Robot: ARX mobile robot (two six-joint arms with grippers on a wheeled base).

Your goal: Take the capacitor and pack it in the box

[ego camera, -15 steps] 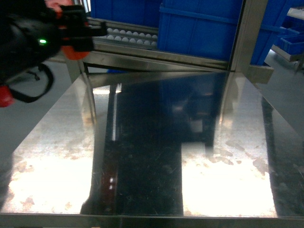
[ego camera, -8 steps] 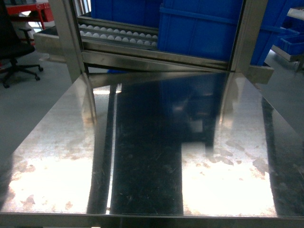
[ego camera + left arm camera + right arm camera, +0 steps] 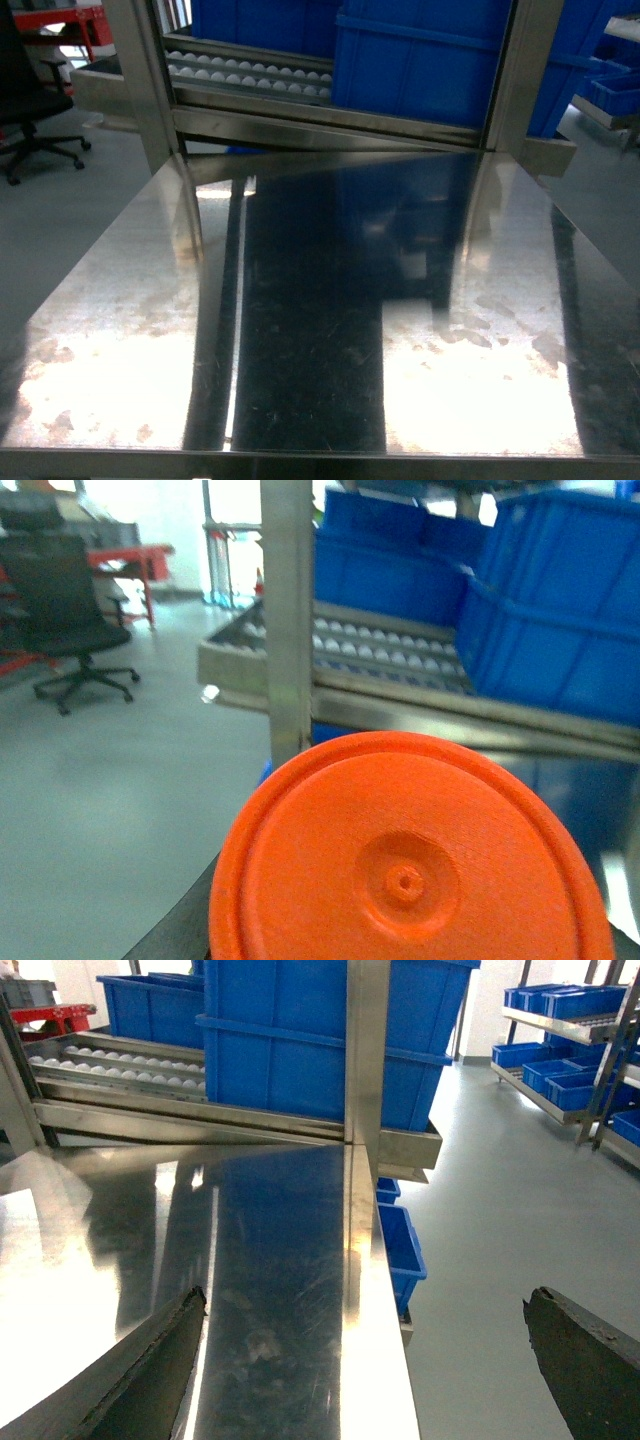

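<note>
While the steel table (image 3: 320, 330) is seen bare-surfaced from the head view, the box is not shown in any view. The right gripper (image 3: 360, 1360) is held with its fingers (image 3: 150, 1360) spread apart beside the table's edge. The left gripper holds the capacitor: its view is blocked by an orange disc (image 3: 410, 860). Blue bins (image 3: 430, 60) are stacked behind.

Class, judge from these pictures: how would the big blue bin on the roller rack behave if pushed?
The blue bin appears to rest on the rack of white rollers, so it would probably glide easily. Its ribbed plastic walls look stiff, unlikely to flex. Its contents are hidden, so weight is uncertain.
</note>
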